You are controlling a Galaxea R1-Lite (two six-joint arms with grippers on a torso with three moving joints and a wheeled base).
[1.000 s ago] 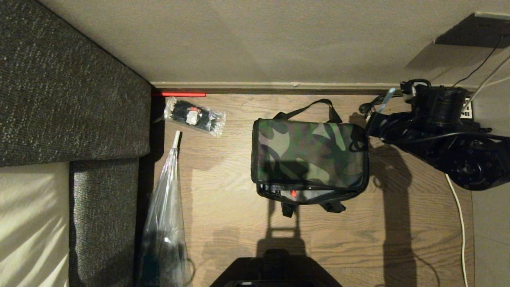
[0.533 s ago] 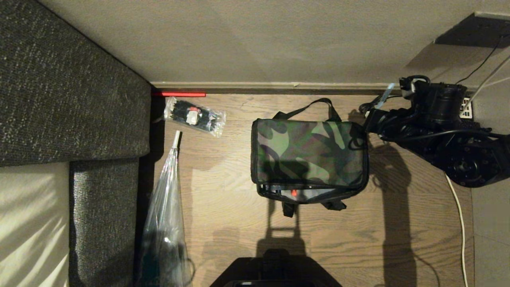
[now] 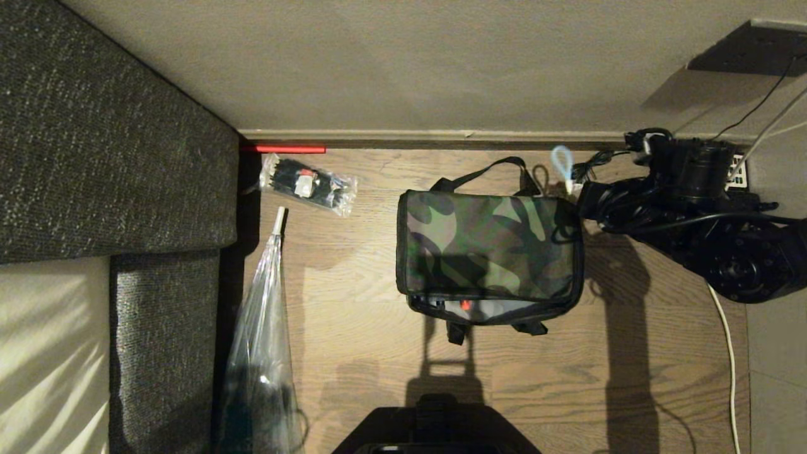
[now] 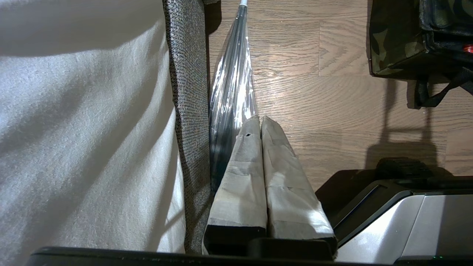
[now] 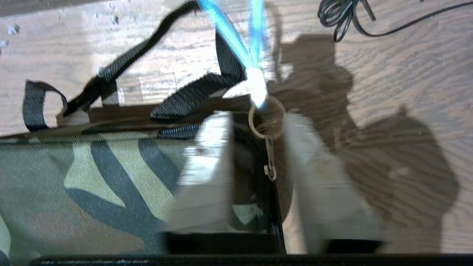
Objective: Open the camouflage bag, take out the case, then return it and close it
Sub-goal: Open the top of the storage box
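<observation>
Camouflage bag (image 3: 488, 249) on the wood floor (image 3: 353, 284), mid-scene, lid down but front edge gaping on a red dot. Far left, left gripper (image 4: 261, 127) parked beside the sofa (image 3: 94, 157), fingers pressed together. Rightward, right gripper (image 5: 258, 147) at the bag's far right corner, fingers parted either side of the zipper ring (image 5: 266, 117) and blue pull loop (image 3: 562, 159), gripping nothing, likely just released.

The floor (image 3: 353, 302) is seen from high overhead in the head view, facing straight down. The camouflage bag (image 3: 488, 252) is viewed close up from behind the right claw (image 5: 258, 162). The bag's near corner and the floor are shared by the low left wrist view.
</observation>
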